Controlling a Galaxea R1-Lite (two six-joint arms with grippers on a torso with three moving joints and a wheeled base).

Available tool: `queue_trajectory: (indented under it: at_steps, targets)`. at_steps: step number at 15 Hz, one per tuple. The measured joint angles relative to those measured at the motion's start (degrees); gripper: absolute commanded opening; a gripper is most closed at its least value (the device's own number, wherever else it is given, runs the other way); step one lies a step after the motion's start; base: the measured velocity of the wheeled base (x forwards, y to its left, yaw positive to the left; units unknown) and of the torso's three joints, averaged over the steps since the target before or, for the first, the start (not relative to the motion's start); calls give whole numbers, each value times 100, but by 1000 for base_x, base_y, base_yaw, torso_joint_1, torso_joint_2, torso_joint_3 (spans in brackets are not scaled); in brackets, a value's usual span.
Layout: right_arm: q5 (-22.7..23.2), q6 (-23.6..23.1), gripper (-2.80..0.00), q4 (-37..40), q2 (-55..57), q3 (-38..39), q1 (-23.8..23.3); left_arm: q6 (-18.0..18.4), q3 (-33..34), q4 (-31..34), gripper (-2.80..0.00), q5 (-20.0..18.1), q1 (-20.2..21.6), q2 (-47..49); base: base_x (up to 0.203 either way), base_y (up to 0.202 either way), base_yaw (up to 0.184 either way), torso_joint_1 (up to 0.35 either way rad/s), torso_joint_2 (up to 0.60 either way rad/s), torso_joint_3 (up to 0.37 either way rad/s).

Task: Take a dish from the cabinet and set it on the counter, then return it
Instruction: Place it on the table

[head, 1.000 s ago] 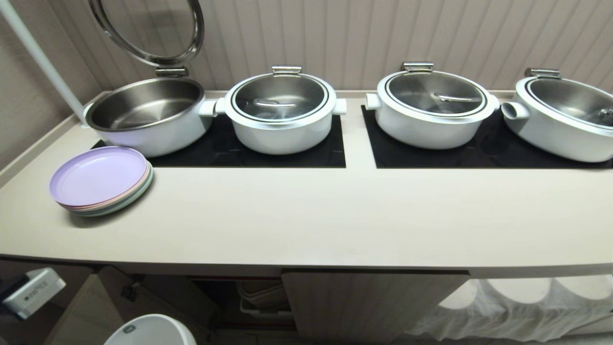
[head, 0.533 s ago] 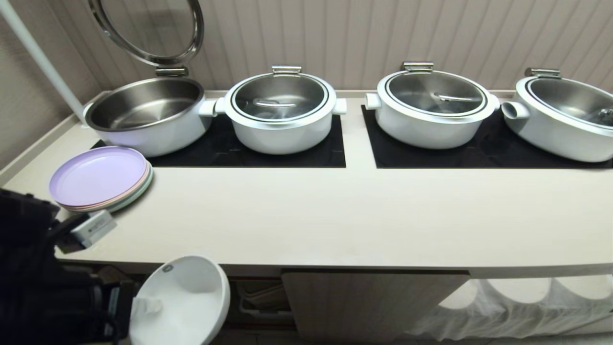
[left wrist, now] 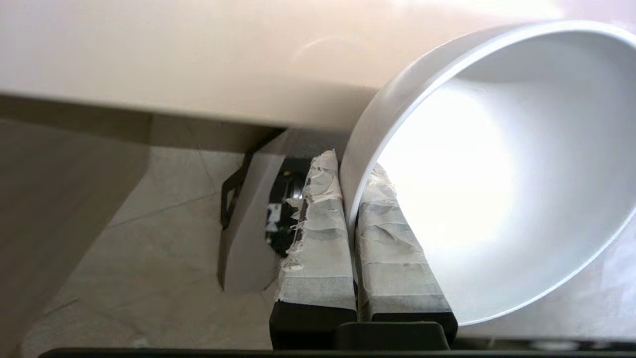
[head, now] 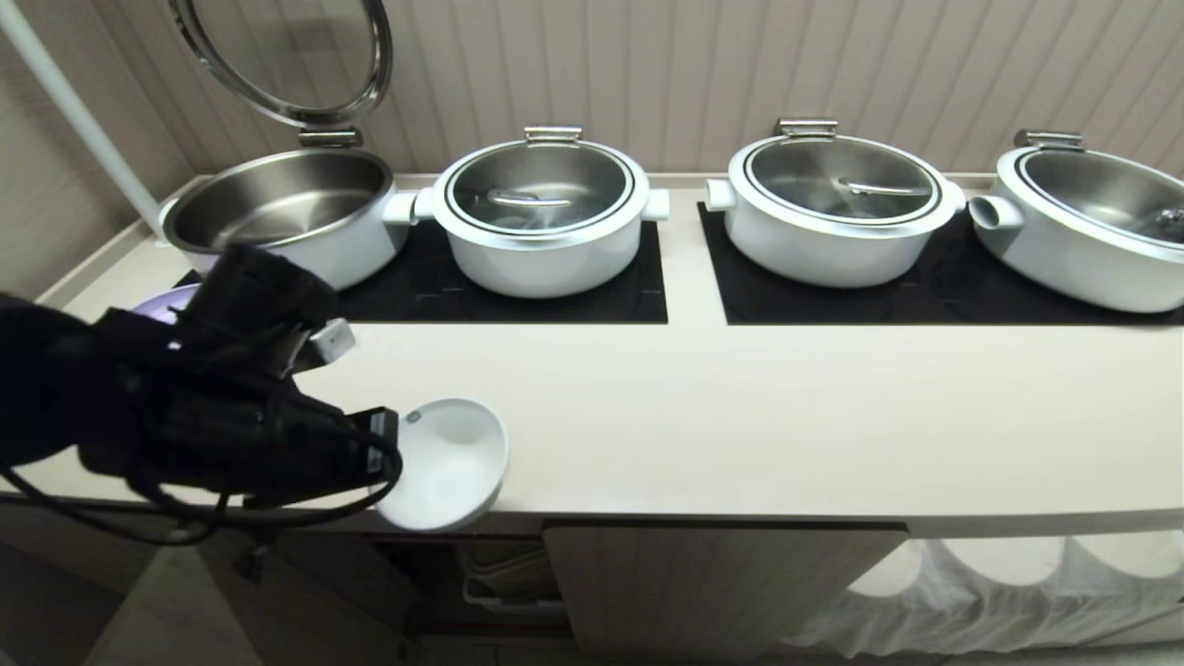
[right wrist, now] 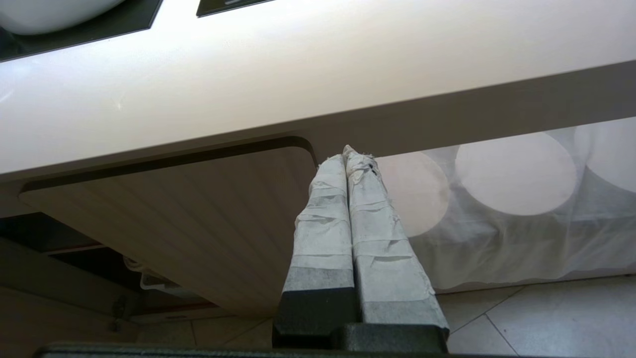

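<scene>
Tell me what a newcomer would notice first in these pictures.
First, the white bowl tilted at the counter's front edge, its rim pinched by the left gripper on a bulky black arm. Behind it, four big white pots line the back on two black mats, the leftmost with its lid raised. The right gripper hangs shut and empty below the counter, by the cabinet door.

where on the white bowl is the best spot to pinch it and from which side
On the rim wall, one finger inside and one outside, coming from the bowl's left side. The thin upright wall fits between narrow fingers; the left gripper holds it exactly so, tilted over the counter's front edge.
</scene>
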Motion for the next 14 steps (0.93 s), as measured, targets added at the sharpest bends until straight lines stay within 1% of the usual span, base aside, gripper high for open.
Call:
queue_trajectory:
  at_steps: [4, 8, 9, 14]
  targets:
    - [-2, -1, -280, 2, 2, 0, 0, -721, -992, -31, -280, 214, 0, 1029, 0, 0, 0, 0, 0, 0]
    - [0, -1, -280, 1, 1, 0, 0, -1369, -1647, -22, -280, 250, -17, 1794, 0, 0, 0, 0, 0, 0]
    - [0, -1, -280, 1, 0, 0, 0, -1441, -1734, -21, -280, 257, -11, 1917, 0, 0, 0, 0, 0, 0]
    - [0, -1, -280, 0, 0, 0, 0, -1466, -1887, -50, -280, 246, 36, 2223, 0, 0, 0, 0, 0, 0]
